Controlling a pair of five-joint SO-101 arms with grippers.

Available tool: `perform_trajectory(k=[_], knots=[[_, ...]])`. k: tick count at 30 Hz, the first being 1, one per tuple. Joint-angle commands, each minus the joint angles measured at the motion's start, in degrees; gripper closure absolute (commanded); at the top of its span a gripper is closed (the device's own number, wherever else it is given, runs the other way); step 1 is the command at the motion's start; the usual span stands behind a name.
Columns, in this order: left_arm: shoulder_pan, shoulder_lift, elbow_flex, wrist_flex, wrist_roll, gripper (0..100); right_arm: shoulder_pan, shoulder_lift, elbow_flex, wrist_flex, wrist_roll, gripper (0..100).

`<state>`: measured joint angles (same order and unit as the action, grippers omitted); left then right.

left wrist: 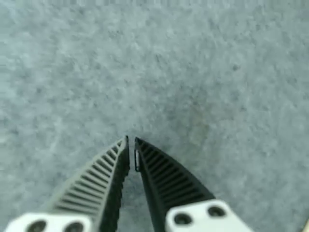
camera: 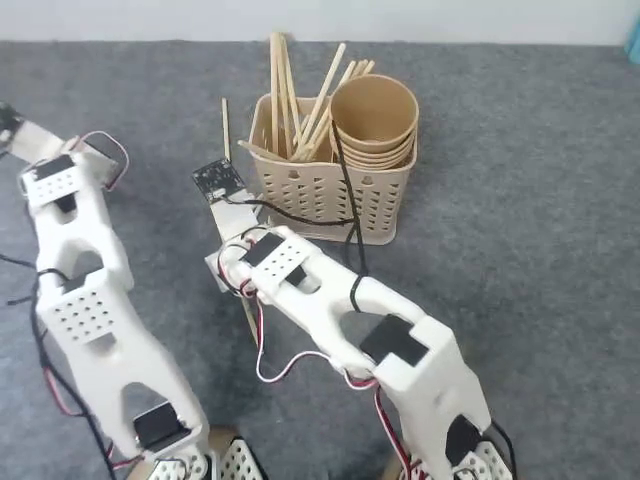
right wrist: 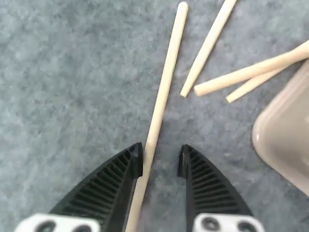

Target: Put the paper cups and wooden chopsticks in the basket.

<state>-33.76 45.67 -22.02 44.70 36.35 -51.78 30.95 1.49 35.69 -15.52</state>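
Chopstick (right wrist: 160, 87), slim round pale wood, lies on the fuzzy grey table (right wrist: 58, 72) between the right claw's (right wrist: 161, 146) parted ribbed fingers, touching one. Just beside that claw stands the perforated plastic basket (camera: 330, 200), holding stacked paper cups (camera: 375, 110) and more chopsticks (camera: 278, 90). The left claw (left wrist: 131, 140) is clenched and empty.

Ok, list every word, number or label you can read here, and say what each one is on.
None can be read.
The basket, cups and chopsticks are plain.
The dark board on the right arm's wrist has specks that may be print, too small to read.
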Motion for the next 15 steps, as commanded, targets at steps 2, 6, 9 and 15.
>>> perform_trajectory(k=[2, 6, 9, 15], knots=[[-0.09, -0.26, -3.82, 0.44, 0.53, 98, -0.04, 1.19, -4.66, 0.75, -0.79, 88.3], [-0.09, -0.26, -3.82, 0.44, 0.53, 98, -0.04, 2.15, -5.54, 0.75, -0.79, 88.3], [-0.09, -0.26, -3.82, 0.44, 0.53, 98, -0.31, 2.24, -5.54, 0.75, -0.44, 88.3], [-0.18, -0.26, -3.82, 0.35, 0.53, 98, -1.01, 3.21, -5.54, 0.84, -0.26, 94.2]])
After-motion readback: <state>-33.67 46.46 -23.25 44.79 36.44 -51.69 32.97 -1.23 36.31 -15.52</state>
